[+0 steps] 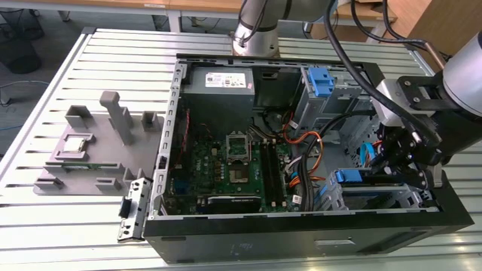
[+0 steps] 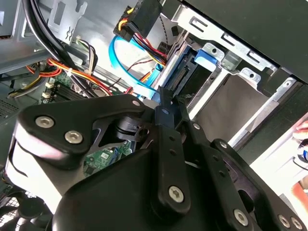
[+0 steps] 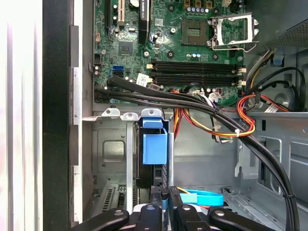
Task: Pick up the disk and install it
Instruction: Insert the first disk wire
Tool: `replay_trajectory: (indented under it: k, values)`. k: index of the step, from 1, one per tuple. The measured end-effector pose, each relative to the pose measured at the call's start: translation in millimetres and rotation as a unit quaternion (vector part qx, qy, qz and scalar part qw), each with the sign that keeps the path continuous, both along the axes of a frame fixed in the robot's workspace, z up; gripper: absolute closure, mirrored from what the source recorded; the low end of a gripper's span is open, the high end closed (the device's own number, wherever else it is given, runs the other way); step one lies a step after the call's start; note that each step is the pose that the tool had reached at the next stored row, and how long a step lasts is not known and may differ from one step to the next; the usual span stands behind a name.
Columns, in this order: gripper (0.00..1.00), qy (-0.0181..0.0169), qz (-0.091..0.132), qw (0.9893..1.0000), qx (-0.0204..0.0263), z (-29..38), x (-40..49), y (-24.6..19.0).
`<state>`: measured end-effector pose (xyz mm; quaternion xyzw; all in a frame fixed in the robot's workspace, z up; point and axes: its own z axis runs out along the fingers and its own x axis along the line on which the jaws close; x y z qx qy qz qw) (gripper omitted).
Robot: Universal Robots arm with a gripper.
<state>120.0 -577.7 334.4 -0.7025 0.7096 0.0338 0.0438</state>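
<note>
An open desktop computer case (image 1: 301, 226) lies on its side on a slatted metal table (image 1: 45, 226). The robot arm reaches in at the exterior view's right, with its black gripper (image 1: 403, 164) hanging just above the drive cage (image 1: 376, 195) in the case's lower corner.

The disk (image 3: 154, 144) (edged in blue plastic) stands on edge inside that cage, its blue tab facing the motherboard (image 3: 192, 38). In the first wrist view the gripper's two fingertips (image 3: 158, 195) sit close together just behind the disk's rear edge, with only a thin gap between them; whether they pinch that edge or merely press on it cannot be told from these pictures.

Judging by the disk already sitting in its slot, the work looks to be at the seating stage of the install. The remaining push would call for a straight line along the cage rails, clear of the blue data cable (image 3: 204, 197) lying beside the fingertips.

The exterior view gives the overall layout, including a grey parts holder (image 1: 94, 149) beside the case. The second wrist view looks past the gripper's linkage to the cage's connector end and the cable bundle (image 2: 72, 72).
</note>
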Motion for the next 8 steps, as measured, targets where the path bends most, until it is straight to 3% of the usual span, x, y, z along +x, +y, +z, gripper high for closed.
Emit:
replay_trajectory:
  k: [8]
  values:
    - [0.80, 0.0000, 0.000, 1.0000, 0.0008, -0.2, 0.0, -1.7]
